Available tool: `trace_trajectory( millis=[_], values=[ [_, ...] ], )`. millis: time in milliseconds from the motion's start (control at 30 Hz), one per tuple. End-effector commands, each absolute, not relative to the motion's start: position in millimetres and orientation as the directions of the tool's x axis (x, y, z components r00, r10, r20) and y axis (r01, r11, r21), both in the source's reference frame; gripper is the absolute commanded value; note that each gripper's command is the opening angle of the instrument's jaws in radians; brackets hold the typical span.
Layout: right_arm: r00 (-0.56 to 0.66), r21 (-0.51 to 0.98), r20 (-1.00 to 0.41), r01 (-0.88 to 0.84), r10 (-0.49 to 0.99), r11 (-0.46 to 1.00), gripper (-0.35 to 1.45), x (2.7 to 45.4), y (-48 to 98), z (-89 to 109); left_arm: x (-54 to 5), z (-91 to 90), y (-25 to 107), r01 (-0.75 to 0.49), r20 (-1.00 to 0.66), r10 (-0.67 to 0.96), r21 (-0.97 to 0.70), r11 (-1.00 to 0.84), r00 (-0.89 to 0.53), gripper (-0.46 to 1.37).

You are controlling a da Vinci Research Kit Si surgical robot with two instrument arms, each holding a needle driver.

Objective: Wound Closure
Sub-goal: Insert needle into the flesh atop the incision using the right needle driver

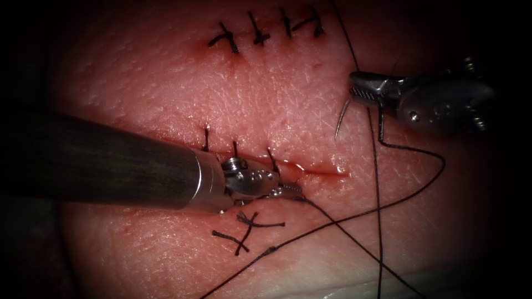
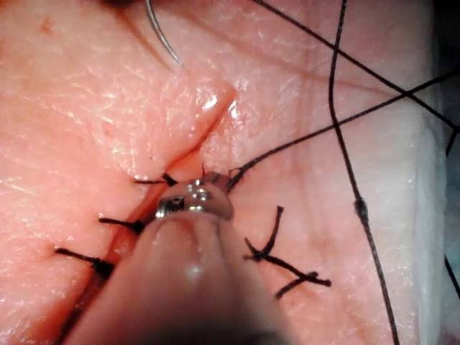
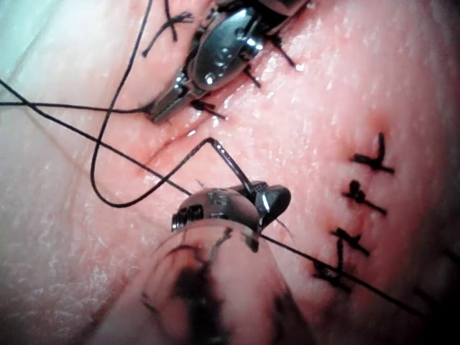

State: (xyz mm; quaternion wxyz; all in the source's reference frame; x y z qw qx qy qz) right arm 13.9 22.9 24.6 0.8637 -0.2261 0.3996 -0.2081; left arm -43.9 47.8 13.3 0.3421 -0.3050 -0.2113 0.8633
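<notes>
My right pincer (image 1: 354, 93) sits above the tissue (image 1: 277, 99) on the right of the cut (image 1: 310, 168), clenched on the needle (image 1: 342, 119). It grips the needle near its thread end; the rest of the curve hangs down and left from the jaws, with the tip free in the air, not in the tissue. The right wrist view has the same grip, needle (image 3: 226, 159) sticking out from the right pincer (image 3: 269, 198).

My left pincer (image 1: 291, 191) lies low along the cut's near edge, jaws clamped on the thread (image 1: 388, 207) right where it leaves the tissue beside the cut. In the right wrist view the left pincer (image 3: 169, 104) pinches the thread (image 3: 93, 147) at its tip.

From there the thread runs right and down, out of view at the near edge. More strands cross the tissue toward the near edge, and one carries a small knot (image 1: 270, 250).

Three stitches (image 1: 235, 149) already cross the cut left of its open end. Cut ends of thread (image 1: 246, 227) lie on the tissue just below the left tool. A separate stitched row (image 1: 266, 30) sits at the far side. The open end of the cut glistens with red fluid (image 1: 324, 169).
</notes>
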Motion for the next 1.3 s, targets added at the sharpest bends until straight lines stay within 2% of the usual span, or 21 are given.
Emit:
trace_trajectory(
  millis=[33, 433, 1300],
  values=[
    [0.589, -0.565, -0.600, 0.168, -0.541, 0.808, -0.35, 13.9, 23.0, 24.6, -43.9, 13.3, 47.8, -0.462, -0.382, 0.719, -0.573, -0.677, -0.580, -0.18],
    [0.554, -0.610, -0.590, 0.171, -0.587, 0.774, -0.35, 15.3, 22.4, 24.8, -43.7, 13.0, 47.6, -0.460, -0.382, 0.719, -0.574, -0.677, -0.581, -0.21],
    [0.548, -0.640, -0.564, 0.181, -0.617, 0.746, -0.35, 15.6, 21.2, 26.5, -43.6, 12.4, 48.0, -0.462, -0.381, 0.719, -0.572, -0.678, -0.582, -0.21]
  ],
)
